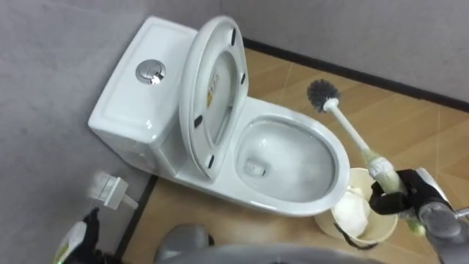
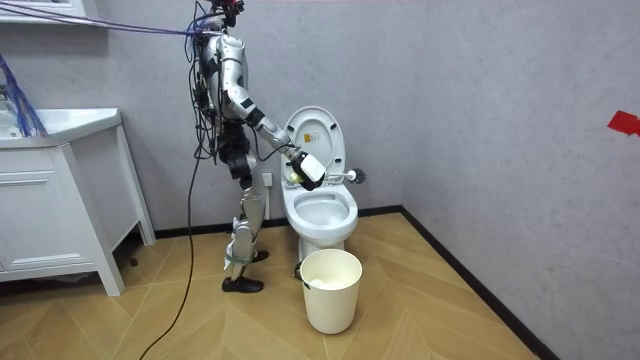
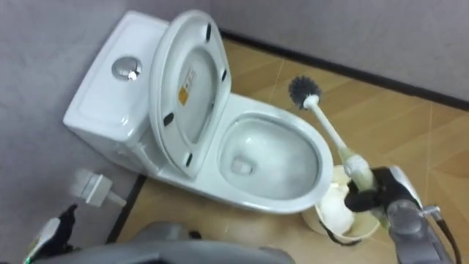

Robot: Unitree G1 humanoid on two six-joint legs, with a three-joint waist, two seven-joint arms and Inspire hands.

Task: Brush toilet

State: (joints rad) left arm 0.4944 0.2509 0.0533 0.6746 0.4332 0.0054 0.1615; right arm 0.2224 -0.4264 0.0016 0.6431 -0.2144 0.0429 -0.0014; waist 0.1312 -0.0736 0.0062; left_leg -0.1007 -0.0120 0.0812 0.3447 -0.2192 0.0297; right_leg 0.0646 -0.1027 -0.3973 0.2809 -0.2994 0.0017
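Left eye view: my right hand [image 1: 414, 196] is closed round the handle end of the toilet brush [image 1: 350, 130], low at the right. The bristle head points up and away, in the air above the wooden floor [image 1: 410, 125] past the far rim of the toilet [image 1: 293, 209], touching nothing. The seat [image 1: 212, 95] stands upright against the tank [image 1: 139, 95]. I judge the step calls for tipping the head down into the bowl and scrubbing its inner wall with a firm grip. The bowl holds a little water and looks clean. Under my hand a cream bin [image 1: 382, 230] holds a pale rounded thing I cannot identify. My left hand [image 1: 77, 242] sits lower left, its state unclear

Right eye view: the same arrangement

Room view: I stand beside the toilet, arm out over the bowl; the bin stands on the floor before it
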